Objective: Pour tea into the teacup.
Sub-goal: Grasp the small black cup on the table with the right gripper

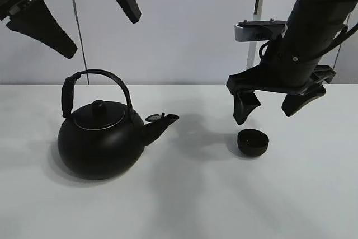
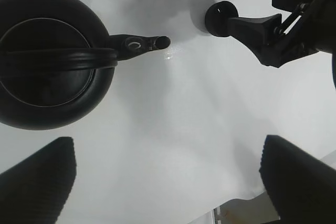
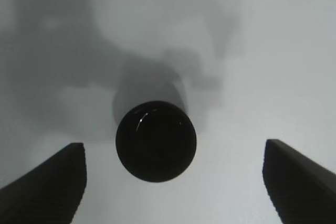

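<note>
The small low black teacup (image 1: 253, 141) stands on the white table right of centre; it also shows in the right wrist view (image 3: 156, 140) and the left wrist view (image 2: 220, 18). The big round black teapot (image 1: 100, 138) with an arched handle stands at the left, its spout pointing toward the cup; the left wrist view shows it from above (image 2: 50, 59). My right gripper (image 1: 272, 107) hangs open and empty just above the cup, the cup standing below its fingers (image 3: 44, 190). My left gripper (image 1: 98, 18) is open and empty, high above the teapot.
The white table (image 1: 190, 205) runs to a pale wall behind. A thin dark cable (image 1: 78, 32) and a white post (image 1: 254, 37) stand at the back. The right arm's shadow falls between teapot and cup.
</note>
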You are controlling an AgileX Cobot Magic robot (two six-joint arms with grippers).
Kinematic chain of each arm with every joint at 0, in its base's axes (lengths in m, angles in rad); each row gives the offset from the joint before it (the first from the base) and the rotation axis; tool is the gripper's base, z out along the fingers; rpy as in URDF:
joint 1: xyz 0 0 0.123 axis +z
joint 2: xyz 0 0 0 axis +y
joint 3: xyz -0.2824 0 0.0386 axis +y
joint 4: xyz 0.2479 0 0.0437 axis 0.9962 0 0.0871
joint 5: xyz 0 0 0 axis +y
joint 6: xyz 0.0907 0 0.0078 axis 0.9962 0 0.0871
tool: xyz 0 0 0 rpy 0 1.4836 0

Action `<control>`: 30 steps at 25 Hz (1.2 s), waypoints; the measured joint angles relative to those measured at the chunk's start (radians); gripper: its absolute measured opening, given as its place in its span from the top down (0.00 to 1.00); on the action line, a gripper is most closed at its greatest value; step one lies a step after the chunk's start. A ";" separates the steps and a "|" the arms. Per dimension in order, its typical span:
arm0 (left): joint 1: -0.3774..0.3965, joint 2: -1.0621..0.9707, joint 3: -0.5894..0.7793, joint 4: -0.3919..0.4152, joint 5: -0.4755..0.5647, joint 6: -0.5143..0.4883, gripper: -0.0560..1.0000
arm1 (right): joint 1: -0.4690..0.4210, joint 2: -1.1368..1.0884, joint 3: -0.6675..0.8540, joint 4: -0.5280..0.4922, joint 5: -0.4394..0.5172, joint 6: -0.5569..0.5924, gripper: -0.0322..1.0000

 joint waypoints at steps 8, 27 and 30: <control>0.000 0.000 0.000 0.000 0.000 0.000 0.30 | 0.000 0.103 0.001 0.055 -0.039 0.011 0.36; 0.000 0.000 0.000 0.000 0.000 0.000 0.30 | 0.000 0.162 0.001 0.063 -0.083 0.050 0.58; 0.000 0.000 0.000 0.000 0.000 0.000 0.30 | 0.003 0.138 0.001 0.085 -0.080 0.049 0.58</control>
